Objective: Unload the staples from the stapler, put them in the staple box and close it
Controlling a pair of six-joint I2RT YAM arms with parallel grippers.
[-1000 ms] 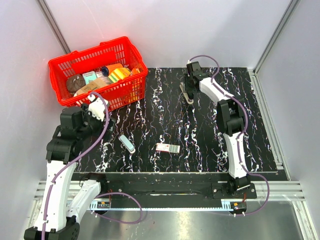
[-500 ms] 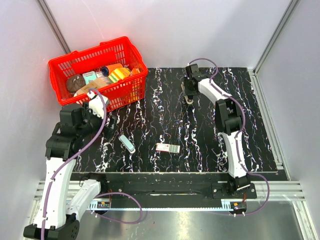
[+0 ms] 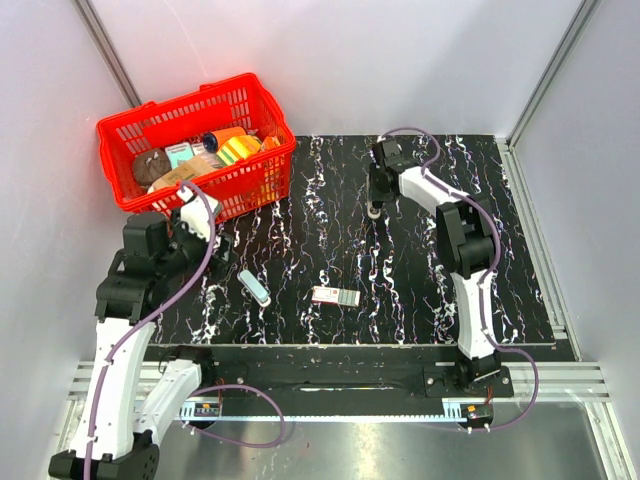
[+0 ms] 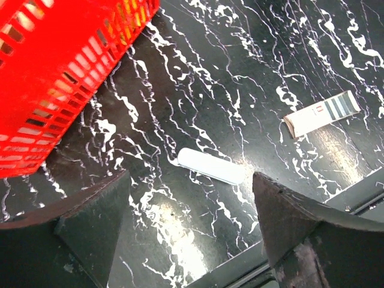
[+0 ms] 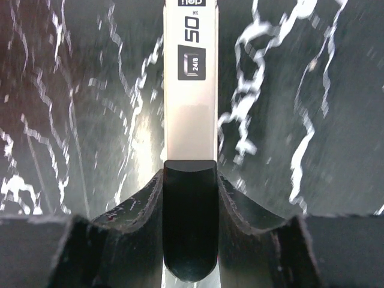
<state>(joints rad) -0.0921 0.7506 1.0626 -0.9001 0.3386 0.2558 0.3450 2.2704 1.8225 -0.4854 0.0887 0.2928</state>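
At the right jaws, stapler (image 5: pixel 190 120): caught between them, its dark rear end nearest the wrist camera. Its silvery top plate, printed "50" and "24/6", runs straight out ahead of the jaws.
Right gripper (image 3: pixel 375 198): jaws drawn in narrow, pressed to either side of the stapler's dark end. Seen from above, the arm is stretched out to the far middle of the desk (image 3: pixel 400 260).
Stapler and desk: whether the stapler touches the marbled black surface or hangs just off it cannot be told. The surface beyond the jaws is blurred in the wrist view.
Left gripper (image 4: pixel 190 176): jaws spread wide, holding nothing, well apart from the stapler on the near left side.
Pale bar (image 4: pixel 211 166): flat on the desk, just ahead of the gap between the left jaws and lying crosswise to them.
Red-and-white box (image 4: pixel 322 113): flat on the desk, farther ahead and to the right of the left jaws, apart from the bar.
Red basket (image 4: pixel 54 90): up and to the left of the left jaws, at the desk's far left corner, packed with assorted goods.
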